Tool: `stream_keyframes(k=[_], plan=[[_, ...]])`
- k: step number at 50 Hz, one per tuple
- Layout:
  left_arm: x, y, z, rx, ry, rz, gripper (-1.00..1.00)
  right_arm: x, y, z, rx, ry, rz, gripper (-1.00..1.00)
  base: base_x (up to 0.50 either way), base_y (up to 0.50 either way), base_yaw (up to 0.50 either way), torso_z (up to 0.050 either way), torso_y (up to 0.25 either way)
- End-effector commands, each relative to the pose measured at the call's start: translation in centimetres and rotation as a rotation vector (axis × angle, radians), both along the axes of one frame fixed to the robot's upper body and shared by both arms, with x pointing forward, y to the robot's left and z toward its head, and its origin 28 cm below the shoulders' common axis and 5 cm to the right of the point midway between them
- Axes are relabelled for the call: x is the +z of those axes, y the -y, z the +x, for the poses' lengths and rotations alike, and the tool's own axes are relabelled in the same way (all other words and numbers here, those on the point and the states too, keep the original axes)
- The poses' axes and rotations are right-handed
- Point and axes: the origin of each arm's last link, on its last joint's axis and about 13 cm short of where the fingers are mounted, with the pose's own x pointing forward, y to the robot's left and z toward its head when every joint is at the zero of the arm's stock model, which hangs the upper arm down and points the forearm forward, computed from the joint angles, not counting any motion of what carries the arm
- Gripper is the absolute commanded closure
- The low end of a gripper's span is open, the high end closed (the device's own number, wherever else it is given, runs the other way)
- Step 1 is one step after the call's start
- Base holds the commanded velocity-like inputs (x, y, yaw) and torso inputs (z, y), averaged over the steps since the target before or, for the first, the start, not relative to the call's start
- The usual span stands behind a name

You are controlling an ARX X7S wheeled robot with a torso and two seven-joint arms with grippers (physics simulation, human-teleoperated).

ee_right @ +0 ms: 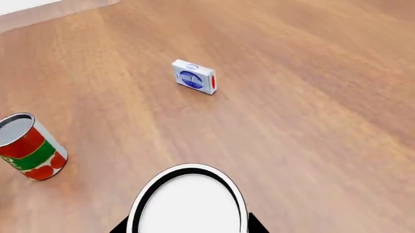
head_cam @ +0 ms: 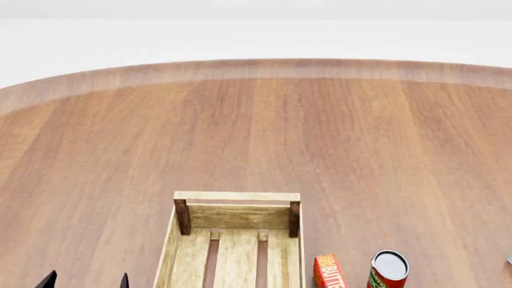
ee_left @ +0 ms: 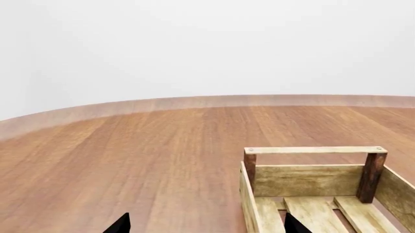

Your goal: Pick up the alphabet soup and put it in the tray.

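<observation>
Soup can is shown only in the right wrist view: upright, pale top up, between the right gripper fingers; clamping cannot be told. Left gripper is held wide beside the tray.

Tray bottom center; butter box & red can just right.

Left gripper showing as two plain black pointed fingertips, matte, unmarked. Right gripper showing only black angular finger edges. No cables or screws showing.
</observation>
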Motion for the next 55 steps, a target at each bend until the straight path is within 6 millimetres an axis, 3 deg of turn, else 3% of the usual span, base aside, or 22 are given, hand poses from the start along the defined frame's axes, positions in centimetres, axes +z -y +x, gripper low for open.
stream_keyframes(k=[1, 20, 55], plan=[[0.0, 0.0, 0.0, 0.002, 0.002, 0.001, -1.0, 2.9, -1.4, 1.4, 0.093, 0.083, -0.056, 1.0, 0.0, 0.0, 0.0, 0.0, 0.0], [0.0, 0.0, -0.1, 0.002, 0.002, 0.006, -1.0, 6.9, -5.7, 4.4, 0.292, 0.19, -0.111, 1.0, 0.0, 0.0, 0.0, 0.0, 0.001], [-0.2, -0.1, 0.0, 0.007, 0.007, 0.018, -1.0, 9.7, -11.9, 8.5, 0.508, 0.32, -0.073, 1.0, 0.0, 0.0, 0.0, 0.0, 0.001]])
